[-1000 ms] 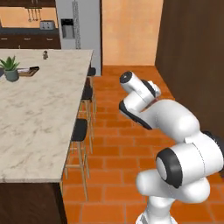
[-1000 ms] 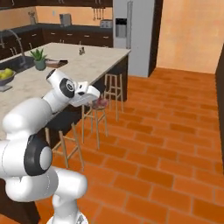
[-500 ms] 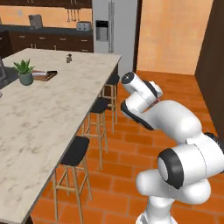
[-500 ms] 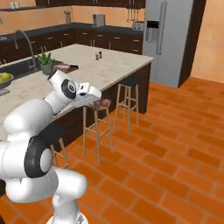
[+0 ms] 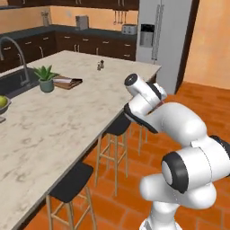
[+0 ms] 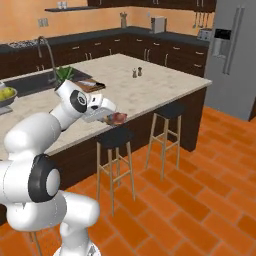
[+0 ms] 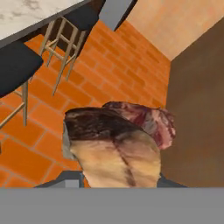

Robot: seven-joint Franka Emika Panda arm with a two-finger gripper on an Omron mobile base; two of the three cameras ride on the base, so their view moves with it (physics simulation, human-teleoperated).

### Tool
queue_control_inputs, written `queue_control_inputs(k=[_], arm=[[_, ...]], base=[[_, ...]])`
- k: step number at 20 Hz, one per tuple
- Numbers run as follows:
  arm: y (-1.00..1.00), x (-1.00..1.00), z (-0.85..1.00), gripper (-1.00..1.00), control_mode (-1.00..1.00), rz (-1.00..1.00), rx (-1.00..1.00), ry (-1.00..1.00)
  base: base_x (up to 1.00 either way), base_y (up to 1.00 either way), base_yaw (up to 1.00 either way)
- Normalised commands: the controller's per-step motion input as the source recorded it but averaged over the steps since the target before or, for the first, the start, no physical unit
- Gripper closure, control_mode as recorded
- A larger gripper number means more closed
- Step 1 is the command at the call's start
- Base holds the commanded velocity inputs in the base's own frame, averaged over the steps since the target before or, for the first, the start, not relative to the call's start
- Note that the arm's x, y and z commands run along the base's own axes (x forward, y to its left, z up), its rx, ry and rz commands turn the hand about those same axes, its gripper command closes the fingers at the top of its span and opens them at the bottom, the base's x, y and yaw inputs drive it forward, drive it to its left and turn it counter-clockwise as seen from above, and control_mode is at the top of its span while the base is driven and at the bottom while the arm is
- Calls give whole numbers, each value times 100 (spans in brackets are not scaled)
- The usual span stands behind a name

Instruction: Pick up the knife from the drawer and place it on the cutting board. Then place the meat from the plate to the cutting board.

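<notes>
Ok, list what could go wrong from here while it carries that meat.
1. The meat bulges well past the gripper over bare brick floor; if the grip slips, it probably lands there.
2. The gripper hangs close above a stool beside the island; a low swing might clip either.
3. The cutting board is beside the potted plant, so a careless drop might clip the plant.

place: home kitchen | cues: marble island (image 5: 58, 121), bar stools (image 6: 114, 137), fridge (image 5: 161, 36), sink faucet (image 5: 13, 45)

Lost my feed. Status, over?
Gripper shut on the meat. Carried above floor beside the island counter. Bar stools below.
</notes>
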Motion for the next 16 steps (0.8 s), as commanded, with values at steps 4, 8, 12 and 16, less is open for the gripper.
queue_control_inputs(k=[4,8,12,16], arm=[[0,0,0,100,100,0,0,0],[0,0,0,100,100,0,0,0],[0,0,0,100,100,0,0,0],[0,0,0,100,100,0,0,0]], base=[[100,-71,45],[97,-75,46],[80,-68,52],[71,-74,51]])
